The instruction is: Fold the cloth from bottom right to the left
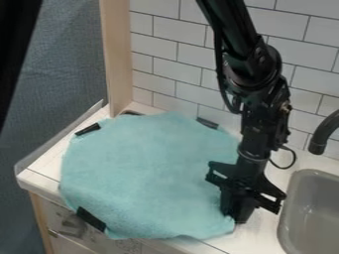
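Cloth (145, 168) is teal, roughly round and spread out over the white countertop (288, 176), taking up a big chunk of the left and middle of the view, with a kinda wavy outline. My pincer (238, 216) is pointing down at its lower right edge, right at the rim of the fabric. Honestly can't tell if I'm spread or pressed together down there, or if I've got any fabric pinched, it's all just black on black. My arm (248, 64) comes in from the top and hangs down over the right side of the cloth, with a thin black cable looping out near my wrist. There are black strips around the cloth's outline too: one at the upper left (87, 129), one at the upper right (207, 123) and a chunkier one at the lower left (91, 219). Just below that side, on the counter's front, there's a knob (72, 226). Over to my pincer's right is a grey sink basin (286, 233), with a dark curved faucet (320, 139) above it. Behind everything it's white brick-style tile (175, 72) with dark grout, plus a pale wooden post (117, 59) standing at the back left corner, and blue-grey stuff (63, 69) beyond that.
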Available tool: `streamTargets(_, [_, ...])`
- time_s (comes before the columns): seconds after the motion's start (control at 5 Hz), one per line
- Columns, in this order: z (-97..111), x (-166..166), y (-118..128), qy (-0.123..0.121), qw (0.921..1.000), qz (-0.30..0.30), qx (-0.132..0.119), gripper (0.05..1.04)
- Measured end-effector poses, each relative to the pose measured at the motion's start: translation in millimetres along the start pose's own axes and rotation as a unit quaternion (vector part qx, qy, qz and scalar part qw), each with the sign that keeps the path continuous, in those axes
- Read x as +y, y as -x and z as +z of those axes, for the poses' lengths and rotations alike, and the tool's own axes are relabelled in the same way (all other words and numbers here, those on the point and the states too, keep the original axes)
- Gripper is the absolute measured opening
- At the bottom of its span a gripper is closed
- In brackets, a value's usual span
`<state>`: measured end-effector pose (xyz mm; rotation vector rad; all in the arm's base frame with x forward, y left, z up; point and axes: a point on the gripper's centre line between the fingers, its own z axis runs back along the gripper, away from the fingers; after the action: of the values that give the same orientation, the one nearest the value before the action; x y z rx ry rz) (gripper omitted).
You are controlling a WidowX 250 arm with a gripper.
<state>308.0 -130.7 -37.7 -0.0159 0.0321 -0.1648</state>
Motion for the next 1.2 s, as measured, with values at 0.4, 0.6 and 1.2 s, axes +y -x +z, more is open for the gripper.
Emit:
streamTargets(0.4, [0.9, -3.1, 2.7, 0.011, 0.9997, -0.017, 0.011, 0.077])
streamTargets(0.6, [4.7, -5.1, 3.9, 0.018, 0.9991, -0.027, 0.026, 0.068])
streamTargets(1.2, [53.8, 42.0, -23.8, 0.002, 0.9994, -0.031, 0.014, 0.068])
